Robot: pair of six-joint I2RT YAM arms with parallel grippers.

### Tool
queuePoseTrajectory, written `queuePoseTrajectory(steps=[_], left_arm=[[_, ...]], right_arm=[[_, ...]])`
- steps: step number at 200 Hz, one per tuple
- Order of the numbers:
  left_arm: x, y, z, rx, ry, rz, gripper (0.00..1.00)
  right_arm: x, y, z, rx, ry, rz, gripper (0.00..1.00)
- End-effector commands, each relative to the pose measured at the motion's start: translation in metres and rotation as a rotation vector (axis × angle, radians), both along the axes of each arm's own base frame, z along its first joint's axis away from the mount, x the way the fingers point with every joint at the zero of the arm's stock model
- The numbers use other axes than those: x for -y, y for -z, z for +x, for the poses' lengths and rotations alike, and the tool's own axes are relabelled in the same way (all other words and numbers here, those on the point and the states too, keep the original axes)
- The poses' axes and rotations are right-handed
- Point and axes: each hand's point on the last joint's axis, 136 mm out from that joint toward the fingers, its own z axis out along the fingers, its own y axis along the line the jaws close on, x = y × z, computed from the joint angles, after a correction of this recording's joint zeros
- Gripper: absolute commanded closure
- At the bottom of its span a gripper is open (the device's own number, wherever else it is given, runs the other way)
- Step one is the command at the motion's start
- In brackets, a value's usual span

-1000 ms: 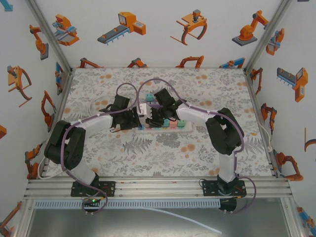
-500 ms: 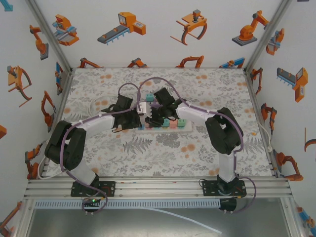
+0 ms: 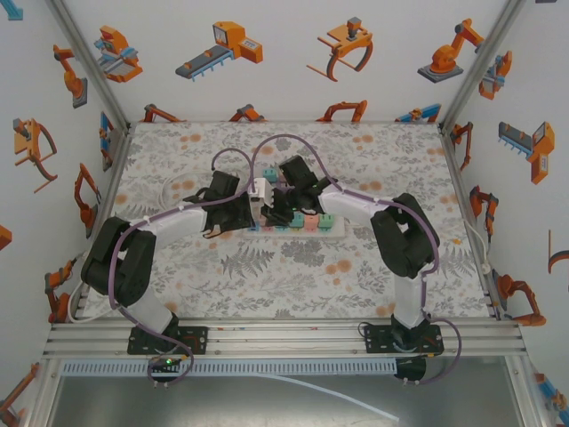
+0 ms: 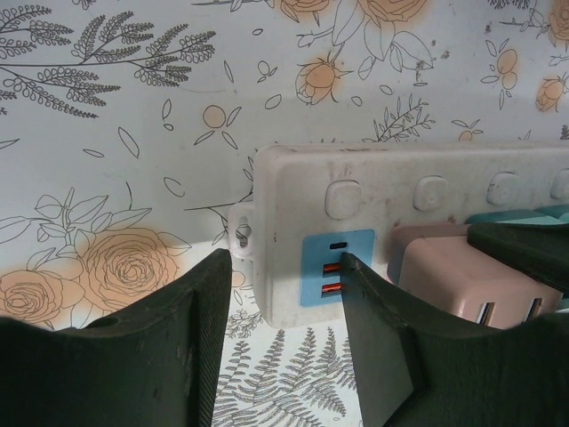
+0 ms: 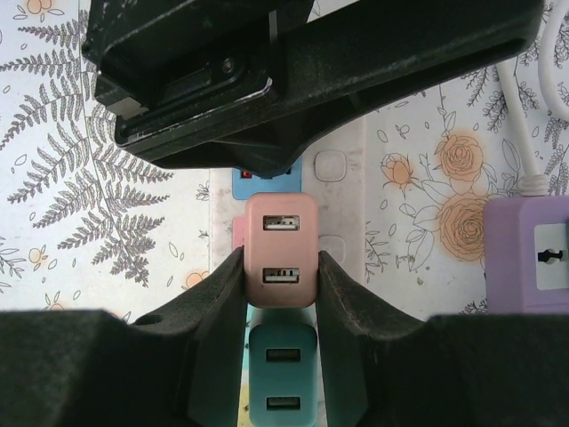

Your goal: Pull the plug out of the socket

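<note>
Closing over the last second, the left tool [image 4: 283,271] is now sitting narrowed onto the end of the white power strip [image 4: 418,191], while the right arm is nudging slightly toward the far edge of the desk [image 3: 356,276], its right tool [image 5: 280,271] staying clamped on the pink plug [image 5: 281,240]. That is looking like the bracing step finishing: with the strip pinned, the plug, still sitting in its socket near the middle of the desk, is becoming ready to be drawn out. Overhead, both wrists are crowding over the strip and hiding the contacts. The left wrist camera is showing one finger [image 4: 178,356] lying against the strip's end lug and the other crossing its blue USB panel [image 4: 324,245]. The right wrist camera is showing pads [image 5: 218,311] hugging both flanks of the pink plug, a teal plug [image 5: 282,374] sitting just beside it and a purple adapter [image 5: 533,258] lying apart.
</note>
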Motion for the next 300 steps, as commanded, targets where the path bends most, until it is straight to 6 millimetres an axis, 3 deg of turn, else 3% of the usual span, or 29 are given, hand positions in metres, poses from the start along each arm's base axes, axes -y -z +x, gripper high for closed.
queuePoseTrajectory(steps=[1,71,104,159,195,218,237,265,300], left_arm=[[-0.045,0.059,-0.035,-0.167,-0.04,0.232,0.5],[-0.042,0.047,-0.034,-0.15,-0.045,0.205,0.52],[-0.035,0.033,-0.034,-0.127,-0.032,0.154,0.52],[-0.012,-0.022,-0.028,-0.016,0.049,0.015,0.47],[0.0,-0.072,-0.026,0.114,0.115,-0.073,0.44],[0.014,-0.11,-0.037,0.221,0.232,-0.159,0.43],[0.026,-0.141,-0.053,0.315,0.347,-0.229,0.39],[0.041,-0.178,-0.086,0.442,0.53,-0.301,0.33],[0.06,-0.195,-0.134,0.525,0.772,-0.339,0.21]], right_arm=[[-0.012,-0.047,0.002,0.103,-0.038,0.13,0.85],[-0.007,-0.065,-0.003,0.144,-0.027,0.166,0.85],[-0.003,-0.076,-0.003,0.159,0.004,0.187,0.86],[0.014,-0.135,0.001,0.097,0.264,0.394,0.86],[0.05,-0.17,0.007,-0.042,0.563,0.543,0.85],[0.084,-0.173,0.011,-0.208,0.825,0.585,0.84],[0.116,-0.163,0.008,-0.336,1.033,0.585,0.85],[0.152,-0.146,-0.009,-0.445,1.191,0.597,0.86],[0.198,-0.115,-0.028,-0.528,1.377,0.63,0.86]])
